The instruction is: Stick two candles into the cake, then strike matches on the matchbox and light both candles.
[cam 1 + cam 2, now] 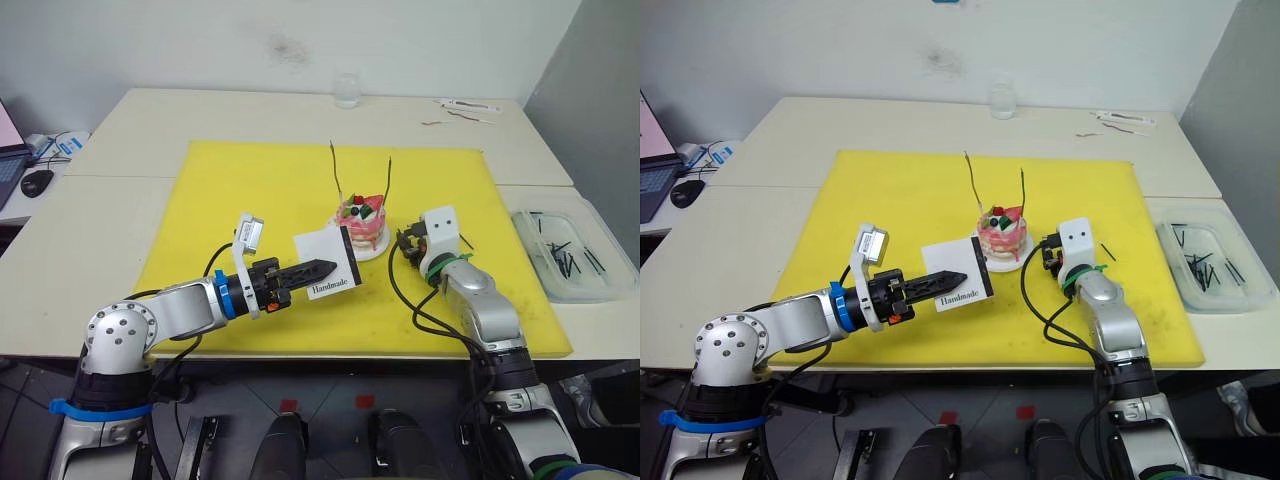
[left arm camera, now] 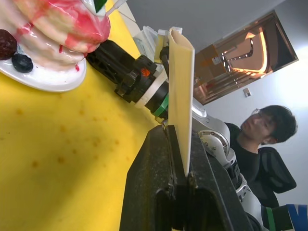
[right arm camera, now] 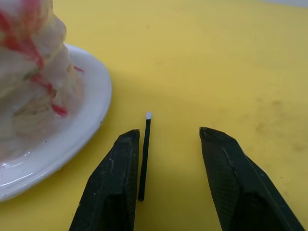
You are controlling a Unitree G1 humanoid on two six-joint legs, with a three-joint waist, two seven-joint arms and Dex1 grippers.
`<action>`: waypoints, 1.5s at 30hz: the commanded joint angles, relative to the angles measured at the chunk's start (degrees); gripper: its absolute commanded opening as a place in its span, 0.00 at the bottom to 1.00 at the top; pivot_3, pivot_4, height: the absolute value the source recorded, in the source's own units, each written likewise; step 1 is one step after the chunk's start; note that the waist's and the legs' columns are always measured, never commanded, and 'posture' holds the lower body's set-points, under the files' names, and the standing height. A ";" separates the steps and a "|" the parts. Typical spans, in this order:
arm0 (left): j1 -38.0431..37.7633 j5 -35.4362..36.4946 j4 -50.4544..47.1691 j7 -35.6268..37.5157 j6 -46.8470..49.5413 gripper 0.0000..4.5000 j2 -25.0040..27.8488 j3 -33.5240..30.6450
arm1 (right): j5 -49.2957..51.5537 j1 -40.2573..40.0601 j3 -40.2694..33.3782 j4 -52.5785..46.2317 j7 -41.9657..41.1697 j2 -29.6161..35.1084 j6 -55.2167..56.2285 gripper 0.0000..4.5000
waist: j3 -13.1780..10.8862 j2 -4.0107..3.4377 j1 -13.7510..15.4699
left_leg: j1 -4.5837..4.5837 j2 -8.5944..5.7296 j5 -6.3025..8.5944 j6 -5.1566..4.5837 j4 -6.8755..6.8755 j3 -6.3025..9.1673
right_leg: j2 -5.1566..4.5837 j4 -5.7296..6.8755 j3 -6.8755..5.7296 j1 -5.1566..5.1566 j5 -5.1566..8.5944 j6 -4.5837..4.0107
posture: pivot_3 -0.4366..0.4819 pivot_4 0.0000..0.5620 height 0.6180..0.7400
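Note:
The pink-and-white cake [image 1: 362, 222] sits on its small white plate on the yellow mat [image 1: 250, 190]. Two thin candles [image 1: 336, 172] [image 1: 388, 180] stand upright in it. My left gripper [image 1: 315, 270] is shut on the white matchbox [image 1: 328, 262], holding it on edge just left of the cake; the box [image 2: 180, 82] rises between the fingers in the left wrist view. My right gripper [image 3: 168, 132] is open, low on the mat just right of the plate. A dark match [image 3: 144, 154] with a white tip lies between its fingers, close against one finger [image 3: 118, 178].
A clear tray [image 1: 572, 255] with several matches stands off the mat's right edge. Another match [image 1: 466, 241] lies on the mat by my right wrist. A glass [image 1: 347, 88] stands at the back, a mouse [image 1: 36, 181] far left. A person [image 2: 267, 139] sits off to my right.

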State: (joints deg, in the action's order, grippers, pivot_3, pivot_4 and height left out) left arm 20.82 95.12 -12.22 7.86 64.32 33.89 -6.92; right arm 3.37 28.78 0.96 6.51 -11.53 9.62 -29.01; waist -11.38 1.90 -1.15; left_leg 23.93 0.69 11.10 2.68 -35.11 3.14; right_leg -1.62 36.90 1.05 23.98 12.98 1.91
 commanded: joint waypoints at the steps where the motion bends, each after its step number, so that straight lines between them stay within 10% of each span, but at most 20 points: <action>1: 0.01 0.65 -2.12 -0.24 -0.92 0.00 0.28 -0.69 | -0.24 1.21 -0.27 -0.75 1.02 -0.62 0.91 0.45 | 0.00 0.00 -0.10 | 0.00 0.01 0.00 0.00 0.00 0.00 | 0.01 0.00 0.00 0.00 0.00 0.00 | 0.48 0.27 1.00; 14: 0.82 -1.39 -2.14 0.75 -0.74 0.00 0.06 -0.10 | -0.37 2.57 0.87 3.91 1.48 -2.41 1.50 0.45 | 0.00 0.00 -0.55 | -0.06 0.08 0.00 -0.01 -0.01 0.01 | 0.14 0.06 0.05 -0.02 -0.01 0.00 | 0.48 0.27 1.00; 21: 0.31 -1.85 -2.75 1.24 -1.01 0.00 -0.39 -0.12 | 0.10 1.59 0.83 3.06 1.09 -2.62 0.79 0.02 | 0.01 0.00 -0.55 | -0.08 0.10 -0.01 -0.01 -0.01 0.04 | 0.18 0.06 0.06 -0.05 -0.01 0.00 | 0.48 0.27 1.00; 26: -0.16 -1.36 -3.44 0.93 -1.11 0.00 -0.78 -0.13 | -0.13 -0.79 1.64 -0.13 -1.32 -0.20 0.58 0.01 | 0.01 0.00 -0.55 | -0.08 0.10 0.00 -0.01 -0.01 0.05 | 0.18 0.05 0.05 -0.06 -0.01 0.00 | 0.48 0.27 1.00; 37: -1.08 -3.00 -3.86 2.46 -1.53 0.00 -1.74 0.77 | 13.97 -15.05 -2.29 -25.15 -36.01 31.84 -6.38 0.01 | -0.01 -0.01 0.14 | -0.05 0.06 0.01 -0.02 0.01 0.06 | 0.11 -0.03 0.01 -0.09 0.06 -0.03 | 0.48 0.27 1.00; 45: -0.51 -3.89 -3.70 3.11 -1.77 0.00 -2.91 1.06 | 13.02 -21.88 -4.85 -18.63 -41.55 37.36 3.57 0.01 | 0.00 -0.01 -0.69 | -0.21 0.12 0.00 -0.02 -0.11 -0.03 | 0.18 0.03 0.10 -0.20 0.08 -0.08 | 0.48 0.27 1.00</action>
State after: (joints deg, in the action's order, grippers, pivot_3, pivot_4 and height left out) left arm 19.82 91.13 -14.23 9.80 63.29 31.15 -5.31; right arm 16.88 6.51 -1.73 -12.80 -52.52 46.31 -28.27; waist -11.38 1.89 -1.84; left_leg 23.71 0.81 11.10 2.66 -35.26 3.13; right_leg -1.44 36.93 1.14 23.74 13.05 1.83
